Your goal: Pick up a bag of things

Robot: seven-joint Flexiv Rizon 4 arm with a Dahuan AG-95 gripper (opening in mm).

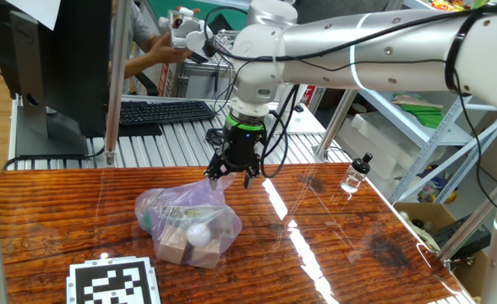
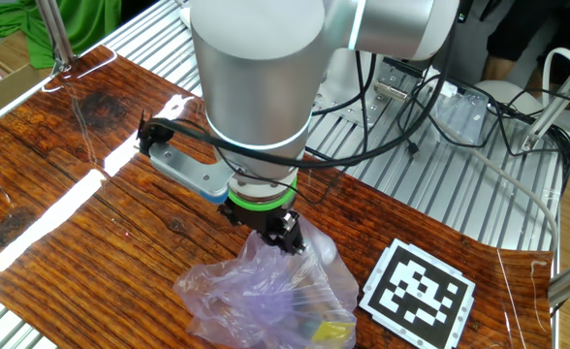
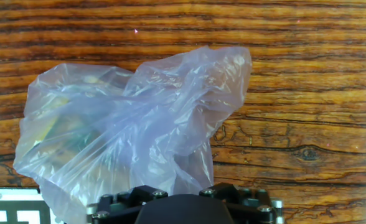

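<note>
The bag [image 1: 189, 221] is a crinkly pale-lilac plastic sack lying on the wooden table [image 1: 333, 253]. Its gathered top stands up toward my gripper [image 1: 229, 176]. Through the plastic I see the things: tan wooden blocks [image 1: 174, 245], a white ball [image 1: 199, 234] and a green piece [image 1: 147, 221]. My gripper hangs right over the bag's top, its two black fingers spread apart, open, with the plastic below them. In the hand view the bag [image 3: 127, 124] fills the left and middle, and only the hand's black base [image 3: 183, 208] shows. From the other side the bag [image 2: 266, 291] sits under the hand.
A small clear bottle with a black cap [image 1: 356, 176] stands at the table's right side. A black-and-white marker card [image 1: 113, 283] lies at the front left, near the bag. Behind the table are a keyboard [image 1: 164, 111], a metal post [image 1: 113, 84] and a person's arm [image 1: 151, 46].
</note>
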